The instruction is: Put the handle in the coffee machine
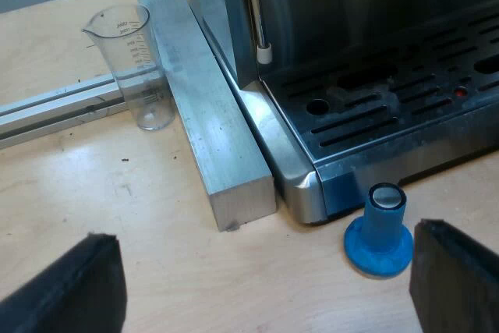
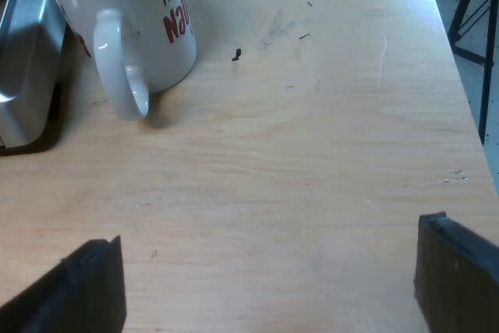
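The espresso machine (image 1: 366, 60) shows its steel body, slotted drip tray (image 1: 405, 115) and steam wand (image 1: 257, 21). A blue tamper (image 1: 380, 232) stands on the wooden table just before the tray's corner. My left gripper (image 1: 265, 286) hovers open above the table close to the tamper, with nothing between its black fingers (image 1: 74, 286). My right gripper (image 2: 269, 282) is open over bare wood, also holding nothing. A white mug (image 2: 125, 21) with red lettering stands beyond it, handle turned toward the gripper, beside a steel corner of the machine (image 2: 27, 68).
A clear measuring glass (image 1: 136, 64) stands beside a long aluminium bar (image 1: 203, 107) that lies along the machine's side. A second aluminium rail (image 1: 54, 103) runs behind the glass. The table edge (image 2: 460, 60) drops off past my right gripper, with black metal legs (image 2: 475, 29) beyond.
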Tool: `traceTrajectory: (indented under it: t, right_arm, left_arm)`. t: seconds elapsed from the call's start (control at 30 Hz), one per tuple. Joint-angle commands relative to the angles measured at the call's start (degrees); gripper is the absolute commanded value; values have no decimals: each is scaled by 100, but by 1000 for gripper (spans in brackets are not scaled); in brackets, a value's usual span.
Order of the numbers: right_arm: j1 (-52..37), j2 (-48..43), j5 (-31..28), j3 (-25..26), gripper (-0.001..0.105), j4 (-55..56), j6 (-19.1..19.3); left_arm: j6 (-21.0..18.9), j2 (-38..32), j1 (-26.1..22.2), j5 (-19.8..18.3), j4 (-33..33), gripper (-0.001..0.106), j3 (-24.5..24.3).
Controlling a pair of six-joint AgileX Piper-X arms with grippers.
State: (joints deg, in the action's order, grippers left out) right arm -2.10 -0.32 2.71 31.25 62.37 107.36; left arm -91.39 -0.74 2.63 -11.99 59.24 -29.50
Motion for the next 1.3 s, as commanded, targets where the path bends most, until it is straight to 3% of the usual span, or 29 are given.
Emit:
traceTrajectory:
  t: [0.03, 0.73, 1.07, 1.3]
  right_arm:
    - [-11, -258, -15, 26, 77, -54, 44]
    - [-11, -230, -35, 140, 77, -42, 44]
    - [299, 514, -35, 785, 77, 454, 44]
    - [676, 1274, 16, 1347, 77, 919, 90]
  left_arm:
    - [-7, -799, 16, 21, -86, 76, -10]
    - [-7, -652, 88, 21, -86, 75, -22]
    - [-7, -127, 731, -24, -86, 75, -151]
    - [-7, 311, 1721, -24, -86, 75, -551]
